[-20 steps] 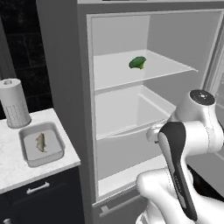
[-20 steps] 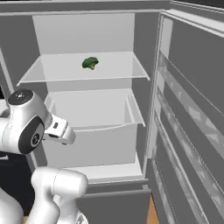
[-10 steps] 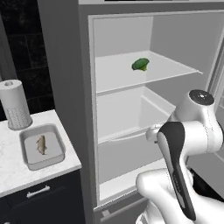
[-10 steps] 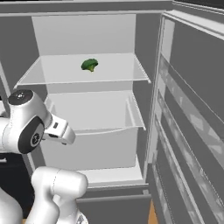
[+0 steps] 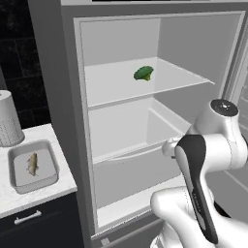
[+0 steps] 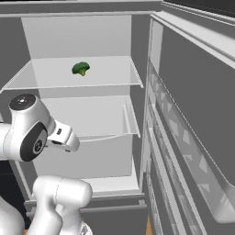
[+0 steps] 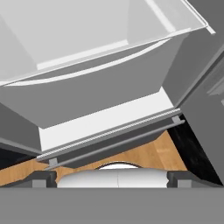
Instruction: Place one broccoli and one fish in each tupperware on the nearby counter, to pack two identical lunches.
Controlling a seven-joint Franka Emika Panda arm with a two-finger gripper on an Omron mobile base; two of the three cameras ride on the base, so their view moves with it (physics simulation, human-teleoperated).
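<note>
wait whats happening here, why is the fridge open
A white robot arm stands before an open fridge, packing lunches. One broccoli sits on the fridge's upper shelf, not yet picked up. On the counter to the left, a grey tupperware already holds a fish, with no broccoli in it. The hand camera looks at the fridge's lower drawer.

- You had one green broccoli [image 5: 144, 73] lying on the upper fridge shelf [image 5: 164, 82], towards its middle; from the right base it sat left of centre on that shelf.
- You had one tupperware [image 5: 17, 184], a shallow grey tray with rounded corners, sitting flat on the counter [image 5: 12, 204] just left of the fridge.
- A small brownish fish [image 5: 32, 164] lay lengthwise in the middle of that tray.
</note>
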